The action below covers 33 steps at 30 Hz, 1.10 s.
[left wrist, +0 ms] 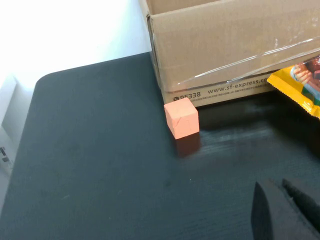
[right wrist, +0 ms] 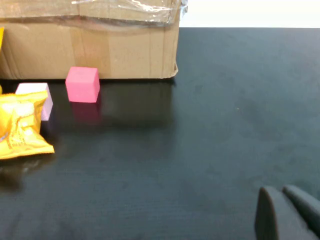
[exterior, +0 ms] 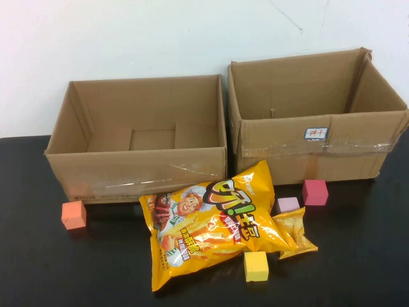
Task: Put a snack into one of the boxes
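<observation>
A large yellow snack bag (exterior: pixel 211 224) lies flat on the black table in front of the two boxes, and a small yellow snack bag (exterior: pixel 294 233) lies at its right end. The left cardboard box (exterior: pixel 137 169) and the right cardboard box (exterior: pixel 313 153) stand open and empty at the back. Neither arm shows in the high view. My left gripper (left wrist: pixel 272 184) is shut and empty above bare table, well in front of the left box. My right gripper (right wrist: pixel 276 189) is shut and empty above bare table, to the right of the small bag (right wrist: pixel 20 125).
Foam cubes lie around the bags: orange (exterior: pixel 73 215) by the left box, magenta (exterior: pixel 315 192) and pale pink (exterior: pixel 287 204) by the right box, and yellow (exterior: pixel 256 266) in front. A white wall rises behind the boxes.
</observation>
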### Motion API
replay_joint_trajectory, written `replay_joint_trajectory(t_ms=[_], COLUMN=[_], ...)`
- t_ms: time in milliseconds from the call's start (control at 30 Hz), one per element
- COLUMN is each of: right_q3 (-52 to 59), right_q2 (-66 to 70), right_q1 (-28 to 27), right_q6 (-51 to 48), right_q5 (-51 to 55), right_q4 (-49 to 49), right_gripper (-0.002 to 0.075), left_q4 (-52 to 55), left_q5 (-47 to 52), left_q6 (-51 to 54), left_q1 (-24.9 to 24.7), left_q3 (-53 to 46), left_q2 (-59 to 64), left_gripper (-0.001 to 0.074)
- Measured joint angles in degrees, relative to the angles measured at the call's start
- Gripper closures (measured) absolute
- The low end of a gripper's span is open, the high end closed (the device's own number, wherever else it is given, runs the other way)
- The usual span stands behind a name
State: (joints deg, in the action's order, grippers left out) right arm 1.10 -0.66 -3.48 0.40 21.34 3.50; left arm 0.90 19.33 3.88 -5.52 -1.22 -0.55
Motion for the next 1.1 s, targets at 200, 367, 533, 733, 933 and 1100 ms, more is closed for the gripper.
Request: replay_joint_trajectory(t_ms=[200,367,533,733,933,1100], right_q3=[0.0,0.0,0.0,0.0,0.0,0.0], right_q2=[0.0,0.0,0.0,0.0,0.0,0.0], right_q1=[0.0,0.0,0.0,0.0,0.0,0.0], right_q6=[0.0,0.0,0.0,0.0,0.0,0.0], right_q5=[0.0,0.0,0.0,0.0,0.0,0.0], right_q4=[0.0,0.0,0.0,0.0,0.0,0.0], right_gripper=[0.0727,0.0727,0.0727,0.0727,0.0727,0.0727], left_q4=[0.0,-0.1,-0.1,-0.1,-0.1,-0.1], left_q5=[0.0,0.0,0.0,0.0,0.0,0.0], left_q6=[0.02,-0.11,-0.24,-0.61,-0.64,-0.64], left_q1=[0.0,0.0,0.0,0.0,0.0,0.0], left_q3=[0.0,0.0,0.0,0.0,0.0,0.0], left_q2=[0.0,0.0,0.0,0.0,0.0,0.0], left_gripper=[0.0737,0.0737,0.0737,0.0737,0.0737,0.0737])
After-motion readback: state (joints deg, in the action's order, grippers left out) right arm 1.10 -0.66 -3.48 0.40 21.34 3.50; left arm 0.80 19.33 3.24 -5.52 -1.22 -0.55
